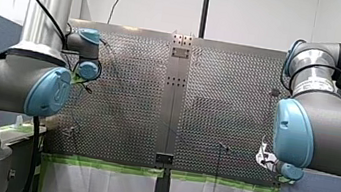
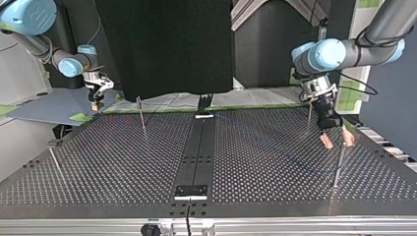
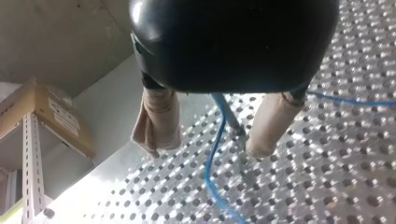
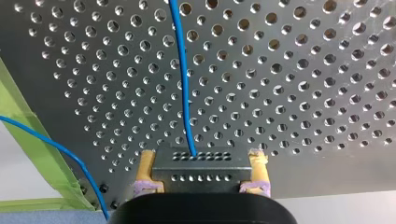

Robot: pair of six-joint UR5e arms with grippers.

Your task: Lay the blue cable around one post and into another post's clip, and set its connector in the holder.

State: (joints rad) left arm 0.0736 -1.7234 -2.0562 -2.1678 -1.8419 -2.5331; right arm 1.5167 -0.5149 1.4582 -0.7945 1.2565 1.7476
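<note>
Left gripper [image 3: 205, 150]: black body close against the wrist camera; two beige-padded fingers set wide apart, gripping nothing. Between them rises a thin metal post [image 3: 229, 117], and just beside it a run of the blue cable [image 3: 211, 172] passes ahead over the perforated table [image 3: 327, 186]. Whether cable and post touch cannot be told. A second run of the cable shows beyond one finger, out to the gripper's side.

Right gripper [image 4: 202, 156]: yellow pads set wide apart on the connector [image 4: 201, 171], a black block with rows of small holes, gripped at its two ends. The blue cable leaves the block's middle and runs straight ahead over the table. Another run curves beside the gripper, past a strip of green tape [image 4: 28, 154].

Top view: left gripper at about three o'clock, fingers astride a post top. Right gripper at about nine o'clock, by the table's far corner. Further upright posts: one at eight o'clock near the table's edge, one at nine o'clock nearer the centre, one at ten o'clock of the left gripper. The cable is too thin to trace there.
</note>
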